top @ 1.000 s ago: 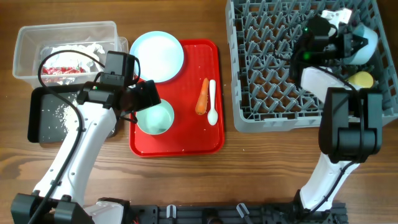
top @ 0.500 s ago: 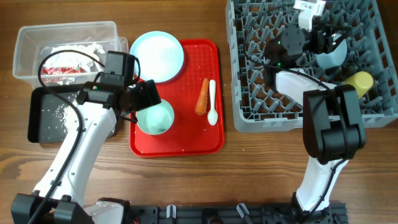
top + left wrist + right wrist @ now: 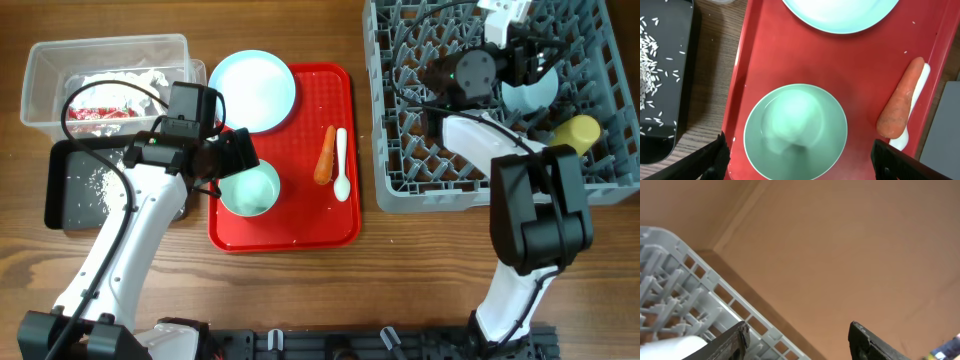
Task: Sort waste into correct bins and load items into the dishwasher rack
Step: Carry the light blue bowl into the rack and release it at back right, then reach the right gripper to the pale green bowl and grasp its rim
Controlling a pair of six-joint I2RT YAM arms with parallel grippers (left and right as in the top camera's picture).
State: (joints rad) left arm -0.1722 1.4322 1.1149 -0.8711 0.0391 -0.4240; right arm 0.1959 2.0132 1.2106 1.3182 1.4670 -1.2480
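Left gripper (image 3: 800, 152) spread wide, empty, above pale mint bowl (image 3: 795, 131) on red tray (image 3: 860, 75); right gripper (image 3: 799, 329) spread, empty, over grey dishwasher rack (image 3: 430, 150) near light blue bowl (image 3: 530, 92).

Left arm (image 3: 122, 238), right arm (image 3: 535, 215): jaws apart.

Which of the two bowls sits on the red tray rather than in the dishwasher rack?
The pale mint bowl, upright on the red tray near the carrot; the light blue bowl stands in the grey rack.
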